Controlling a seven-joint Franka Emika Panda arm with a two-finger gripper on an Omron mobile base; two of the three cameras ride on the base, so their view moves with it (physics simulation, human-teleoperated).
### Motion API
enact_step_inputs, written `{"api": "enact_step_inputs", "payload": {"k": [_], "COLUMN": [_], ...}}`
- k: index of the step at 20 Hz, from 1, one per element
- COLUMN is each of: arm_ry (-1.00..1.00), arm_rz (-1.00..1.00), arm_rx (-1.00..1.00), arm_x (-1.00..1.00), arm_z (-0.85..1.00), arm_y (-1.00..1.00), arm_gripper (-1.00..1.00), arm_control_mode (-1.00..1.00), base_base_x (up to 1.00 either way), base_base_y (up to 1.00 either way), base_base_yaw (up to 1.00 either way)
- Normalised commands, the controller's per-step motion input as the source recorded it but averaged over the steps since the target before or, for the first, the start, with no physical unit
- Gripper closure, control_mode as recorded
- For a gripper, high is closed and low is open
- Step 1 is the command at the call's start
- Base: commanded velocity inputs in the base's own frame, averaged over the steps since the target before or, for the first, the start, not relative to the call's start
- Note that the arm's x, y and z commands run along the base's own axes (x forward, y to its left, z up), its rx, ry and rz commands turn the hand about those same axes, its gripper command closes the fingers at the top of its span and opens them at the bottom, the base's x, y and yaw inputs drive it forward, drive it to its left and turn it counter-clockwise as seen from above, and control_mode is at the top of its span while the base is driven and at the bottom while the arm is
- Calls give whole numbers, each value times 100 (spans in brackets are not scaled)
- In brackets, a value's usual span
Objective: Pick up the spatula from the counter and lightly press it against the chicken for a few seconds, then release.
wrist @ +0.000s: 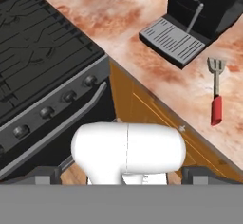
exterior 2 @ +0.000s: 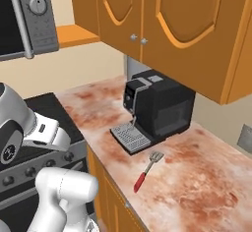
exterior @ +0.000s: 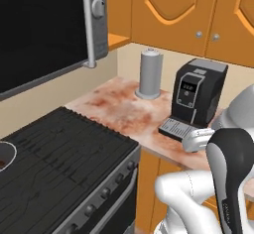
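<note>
While gripper (wrist: 126, 174) hangs spread wide, empty, you find red-handled spatula (exterior 2: 147, 171) flat on counter (exterior 2: 206, 187), just before coffee machine (exterior 2: 157, 108); its display too small to read. Left base view gives you grey canister (exterior: 150, 73).

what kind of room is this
A kitchen, a rendered one by the look of it. A black stove sits below a microwave, and a coffee machine stands on a marbled counter under orange wooden cabinets.
</note>
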Motion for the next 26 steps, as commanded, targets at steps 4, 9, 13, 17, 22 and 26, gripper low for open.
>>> {"api": "enact_step_inputs", "payload": {"k": [4, 9, 13, 17, 22, 26], "arm_ry": [0, 0, 0, 0, 0, 0], "arm_rz": [0, 0, 0, 0, 0, 0], "arm_rx": [0, 0, 0, 0, 0, 0], "arm_x": [0, 0, 0, 0, 0, 0], "arm_z": [0, 0, 0, 0, 0, 0], "arm_y": [0, 0, 0, 0, 0, 0], "arm_gripper": [-100, -100, -100, -100, -100, -100], "arm_control_mode": [100, 100, 100, 100, 100, 100], "base_base_x": [-27, -26, -25, -25, -26, -27], "base_base_y": [-95, -95, -97, -98, -100, -100], "base_base_yaw": [-32, -33, -33, -33, -32, -29]}}
